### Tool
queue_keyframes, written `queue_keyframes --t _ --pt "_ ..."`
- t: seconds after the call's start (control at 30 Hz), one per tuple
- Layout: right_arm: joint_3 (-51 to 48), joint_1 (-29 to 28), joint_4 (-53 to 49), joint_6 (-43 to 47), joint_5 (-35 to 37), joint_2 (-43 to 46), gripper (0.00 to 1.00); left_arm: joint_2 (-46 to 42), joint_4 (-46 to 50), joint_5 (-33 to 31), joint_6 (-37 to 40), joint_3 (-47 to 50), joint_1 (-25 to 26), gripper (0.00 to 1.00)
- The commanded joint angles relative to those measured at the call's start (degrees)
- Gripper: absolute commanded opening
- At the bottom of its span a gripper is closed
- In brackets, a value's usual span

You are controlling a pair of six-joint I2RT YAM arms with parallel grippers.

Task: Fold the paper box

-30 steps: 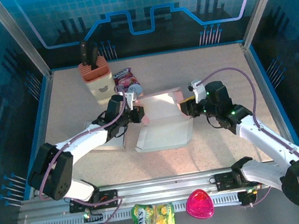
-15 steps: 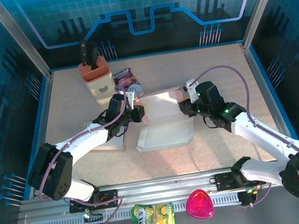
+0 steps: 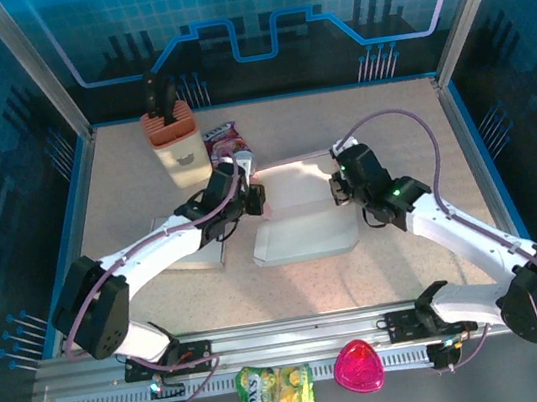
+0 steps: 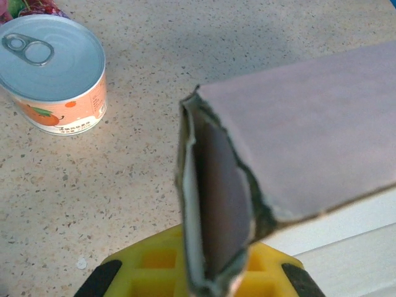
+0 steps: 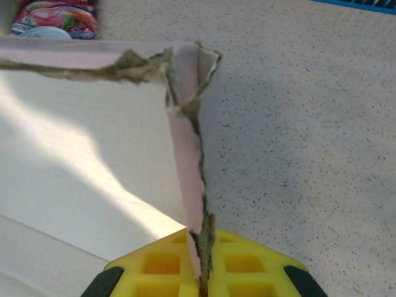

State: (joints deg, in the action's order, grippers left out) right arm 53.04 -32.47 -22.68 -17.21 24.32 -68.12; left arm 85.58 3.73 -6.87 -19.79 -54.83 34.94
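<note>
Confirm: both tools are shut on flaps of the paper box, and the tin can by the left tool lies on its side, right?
No. The left wrist view shows the tin can standing upright, pull-tab lid facing up. The rest holds: the left tool and the right tool are each shut on a flap of the paper box.

A robot lab cell: aluminium frame (image 3: 33,66), blue circuit-patterned wall panels (image 3: 249,2), speckled tabletop (image 3: 408,119).

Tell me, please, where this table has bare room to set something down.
Bare tabletop lies at the far right, beyond the right arm, and along the near strip between the paper box and the rail. The far left is crowded: knife block, snack packet, can.
</note>
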Motion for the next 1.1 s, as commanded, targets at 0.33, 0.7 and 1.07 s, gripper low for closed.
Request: queue_keyframes --t 0.33,0.7,1.07 --pt "7.11 -3.61 -14.89 -14.85 18.54 -7.14 0.01 4.23 13.09 -11.98 -7.15 -8.80 4.32 0.00" --pt "9.10 -5.06 -16.18 -14.91 20.68 -8.51 0.14 5.23 14.36 -11.57 -7.50 -10.12 5.23 0.00" --pt "12.04 -5.42 -22.51 -19.73 26.72 -12.51 0.05 6.68 16.49 -11.99 -8.55 -12.05 6.03 0.00"
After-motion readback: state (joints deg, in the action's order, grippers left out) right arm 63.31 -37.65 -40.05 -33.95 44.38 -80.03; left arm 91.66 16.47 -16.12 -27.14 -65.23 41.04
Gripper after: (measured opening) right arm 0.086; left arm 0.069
